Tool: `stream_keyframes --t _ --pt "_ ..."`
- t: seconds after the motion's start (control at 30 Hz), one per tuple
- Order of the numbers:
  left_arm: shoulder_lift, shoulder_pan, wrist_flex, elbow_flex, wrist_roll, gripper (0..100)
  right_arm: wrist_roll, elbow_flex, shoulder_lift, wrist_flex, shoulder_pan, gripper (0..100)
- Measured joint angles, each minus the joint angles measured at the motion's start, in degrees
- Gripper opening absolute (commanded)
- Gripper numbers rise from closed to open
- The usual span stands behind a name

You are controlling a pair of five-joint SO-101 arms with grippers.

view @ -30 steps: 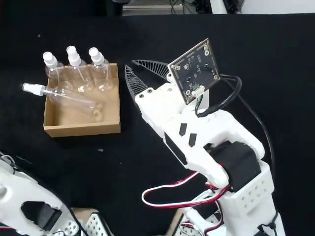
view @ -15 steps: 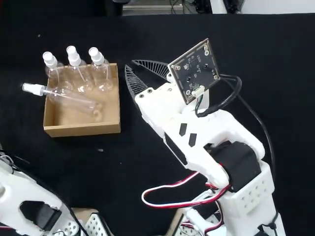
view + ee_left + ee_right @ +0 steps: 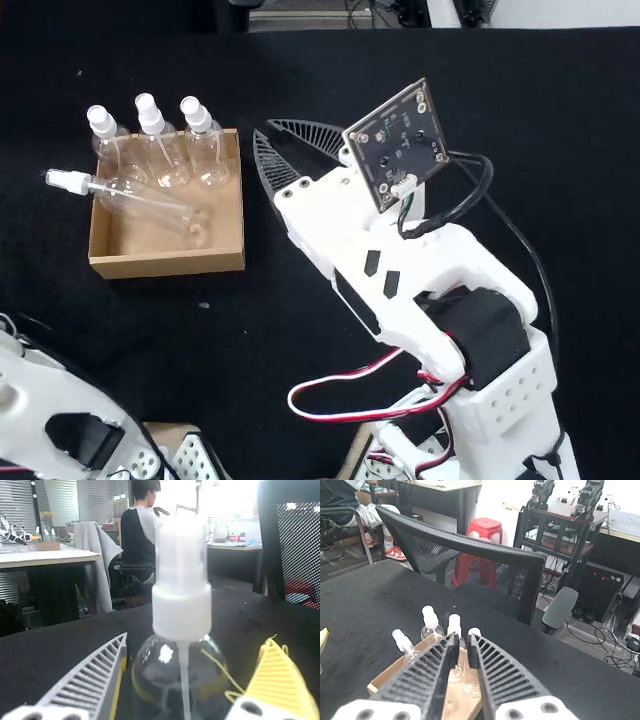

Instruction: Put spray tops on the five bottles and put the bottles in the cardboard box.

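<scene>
The left gripper (image 3: pixel 197 641) had a capped spray bottle (image 3: pixel 181 605) upright between its open jaws. The right gripper (image 3: pixel 263 131), jaws all but closed on nothing, hovered beside the cardboard box (image 3: pixel 165 263), which held three upright bottles (image 3: pixel 150 118) and one lying bottle (image 3: pixel 145 203).

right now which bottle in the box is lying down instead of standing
The bottle lying slantwise across the cardboard box, its spray top sticking out past the edge. The other three bottles stand upright in a row.
</scene>
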Motion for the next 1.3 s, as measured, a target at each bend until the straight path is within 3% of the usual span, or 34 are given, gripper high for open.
stream_keyframes --t 0.6,0.9,1.0,1.13,1.23,1.3 --pt "-0.9 0.5 3.0 1.5 0.0 37 0.0 0.0 0.0 -0.2 0.0 1.1" --pt "0.9 0.5 0.4 -0.7 0.0 37 0.0 0.0 0.0 -0.2 0.0 1.1" --pt "0.9 0.8 0.1 -0.7 0.0 28 0.0 0.0 0.0 -0.2 0.0 1.1" --pt "1.5 1.3 0.0 -0.7 0.0 1 0.0 0.0 0.0 -0.2 0.0 1.1" --pt "1.5 1.6 0.0 -0.7 0.2 10 0.0 0.0 0.0 -0.2 0.0 1.1" --pt "1.5 1.7 0.0 -0.7 0.2 9 0.0 0.0 0.0 -0.2 0.0 1.1"
